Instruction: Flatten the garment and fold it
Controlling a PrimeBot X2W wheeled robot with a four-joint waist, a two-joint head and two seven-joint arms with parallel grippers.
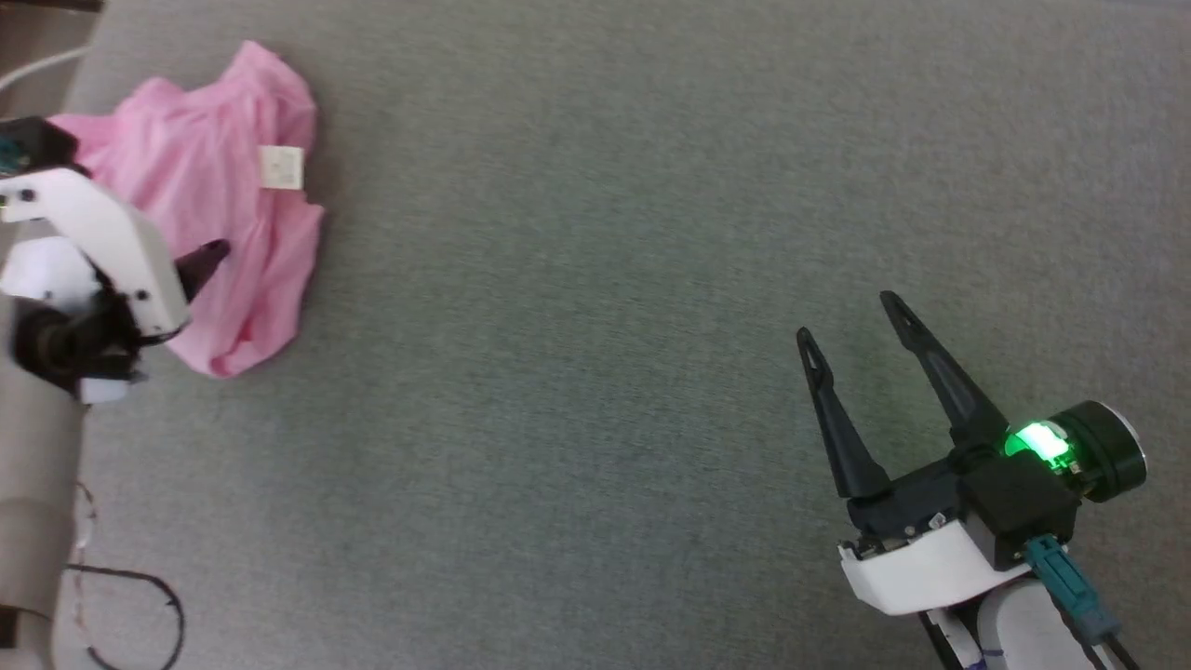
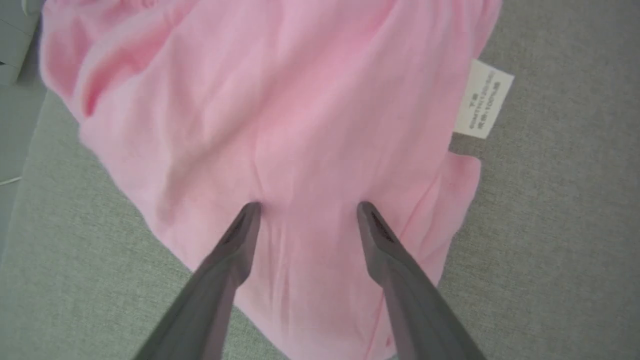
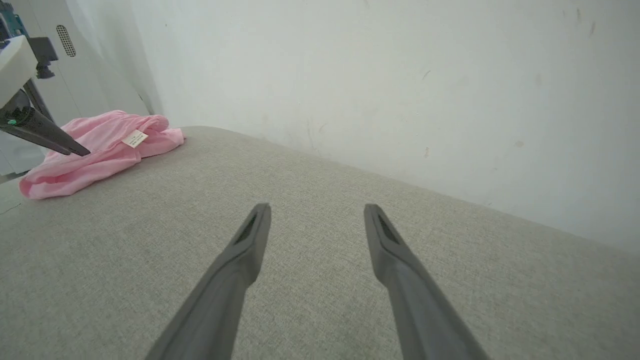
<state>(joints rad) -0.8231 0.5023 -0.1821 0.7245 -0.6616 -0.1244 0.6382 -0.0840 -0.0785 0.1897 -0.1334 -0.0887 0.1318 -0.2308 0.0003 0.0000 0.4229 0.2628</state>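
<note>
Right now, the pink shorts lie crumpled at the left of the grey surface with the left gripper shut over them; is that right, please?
Not quite: the left gripper is open, not shut, fingers spread over the pink shorts, as the left wrist view shows. The shorts do lie crumpled at the left of the grey surface.

Wears a white shell point(image 1: 921, 568) over black housing behind the right gripper point(image 1: 847, 316) and its long, tapering dark fingers point(image 1: 935, 368); glows with a green light point(image 1: 1040, 442) beside a round black knob point(image 1: 1107, 451); trails a teal connector point(image 1: 1065, 582). Behind the left gripper point(image 2: 307, 205): white cover point(image 1: 112, 237), pale forearm point(image 1: 37, 484), thin black cable point(image 1: 175, 609).
</note>
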